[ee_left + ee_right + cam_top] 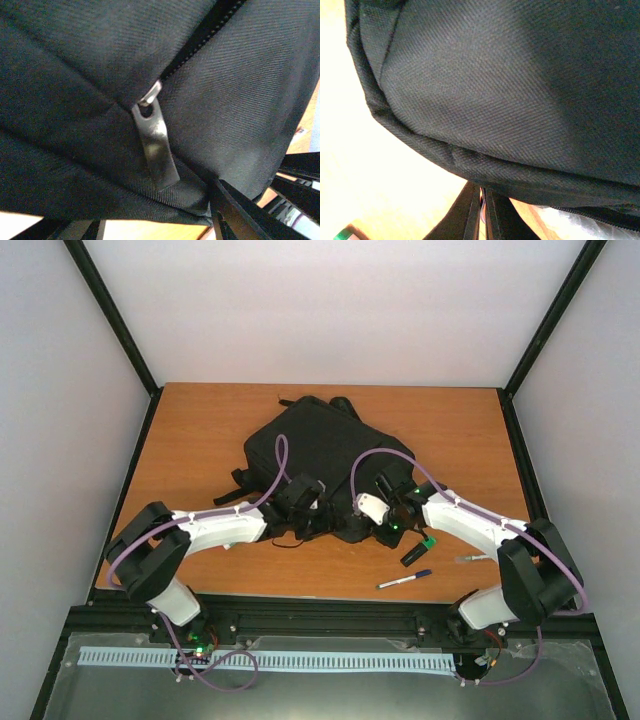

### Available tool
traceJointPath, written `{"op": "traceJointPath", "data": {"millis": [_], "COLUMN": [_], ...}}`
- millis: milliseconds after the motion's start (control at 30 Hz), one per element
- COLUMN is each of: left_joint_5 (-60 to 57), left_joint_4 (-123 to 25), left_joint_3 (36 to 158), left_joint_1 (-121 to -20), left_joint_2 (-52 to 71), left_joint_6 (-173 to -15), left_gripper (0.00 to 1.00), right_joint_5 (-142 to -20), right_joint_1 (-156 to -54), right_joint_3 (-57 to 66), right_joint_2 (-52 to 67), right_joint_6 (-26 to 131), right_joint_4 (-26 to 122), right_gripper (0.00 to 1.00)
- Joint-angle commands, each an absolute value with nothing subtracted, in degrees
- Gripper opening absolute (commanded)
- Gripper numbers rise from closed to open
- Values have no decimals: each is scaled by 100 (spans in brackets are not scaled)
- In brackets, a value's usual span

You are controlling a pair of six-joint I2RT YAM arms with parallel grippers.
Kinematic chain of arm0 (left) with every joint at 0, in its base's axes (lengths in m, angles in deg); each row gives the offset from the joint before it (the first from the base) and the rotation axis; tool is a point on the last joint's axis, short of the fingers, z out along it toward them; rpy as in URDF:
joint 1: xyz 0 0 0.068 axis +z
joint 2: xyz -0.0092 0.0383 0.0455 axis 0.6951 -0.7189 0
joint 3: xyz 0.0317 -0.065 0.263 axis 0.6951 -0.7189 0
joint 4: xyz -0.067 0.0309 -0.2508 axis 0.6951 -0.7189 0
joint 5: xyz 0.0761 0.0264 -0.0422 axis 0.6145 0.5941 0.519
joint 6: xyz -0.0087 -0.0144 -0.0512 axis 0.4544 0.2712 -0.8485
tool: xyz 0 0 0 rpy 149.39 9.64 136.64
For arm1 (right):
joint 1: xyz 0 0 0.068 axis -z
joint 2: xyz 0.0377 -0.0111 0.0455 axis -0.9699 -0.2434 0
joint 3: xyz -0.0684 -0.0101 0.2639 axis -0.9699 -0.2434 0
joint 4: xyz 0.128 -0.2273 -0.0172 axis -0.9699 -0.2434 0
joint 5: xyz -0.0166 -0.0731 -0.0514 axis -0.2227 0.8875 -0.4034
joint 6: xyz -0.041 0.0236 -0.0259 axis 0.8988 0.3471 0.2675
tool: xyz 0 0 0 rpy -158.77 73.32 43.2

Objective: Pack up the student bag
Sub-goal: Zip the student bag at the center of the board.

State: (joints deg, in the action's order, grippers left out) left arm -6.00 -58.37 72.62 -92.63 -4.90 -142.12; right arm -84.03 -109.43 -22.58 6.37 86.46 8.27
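Note:
The student bag [310,455], a large black backpack, lies flat in the middle of the wooden table [200,440]. My left gripper [300,502] is at its near edge; in the left wrist view its fingers [240,212] stand apart on either side of the bag's bottom seam [165,200]. A metal zipper pull [156,145] hangs just above that seam. My right gripper [388,512] is at the bag's near right corner. In the right wrist view its fingers [470,215] are pressed together, with their tips hidden under the bag's seam [485,170]. Whether they pinch fabric does not show.
A pen [404,580] lies near the table's front edge. A small black item with a green tag [418,548] sits just behind it, and a small grey item [470,558] lies to its right. Black frame posts and pale walls enclose the table.

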Motion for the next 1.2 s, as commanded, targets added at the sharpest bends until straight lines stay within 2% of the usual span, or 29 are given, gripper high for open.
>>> {"op": "traceJointPath", "data": {"millis": [0, 100, 300, 733, 1167], "left_joint_5": [-597, -466, -321, -123, 212], "left_joint_4": [-5573, -5592, -5776, -6803, -7987], "left_joint_3": [7531, 7571, 7643, 7141, 6862], "left_joint_1": [-9334, -9334, -9333, -9334, -9272], "left_joint_2": [-600, -629, -646, 277, 927], "left_joint_6": [-14305, -14286, -14204, -13727, -13144], "left_gripper": [54, 45, 2, 1, 1], "right_joint_5": [-8731, -8781, -8552, -8194, -7968], "right_joint_1": [-11008, -11008, -10990, -9916, -8920], "right_joint_3": [-2205, -2216, -2229, -2077, -2045], "right_joint_2": [760, 760, 748, 708, 337], "right_joint_6": [8702, 8712, 8782, 9401, 9972], "right_joint_4": [728, 733, 669, 532, 1080], "right_gripper": [3, 3, 3, 3, 3]}}
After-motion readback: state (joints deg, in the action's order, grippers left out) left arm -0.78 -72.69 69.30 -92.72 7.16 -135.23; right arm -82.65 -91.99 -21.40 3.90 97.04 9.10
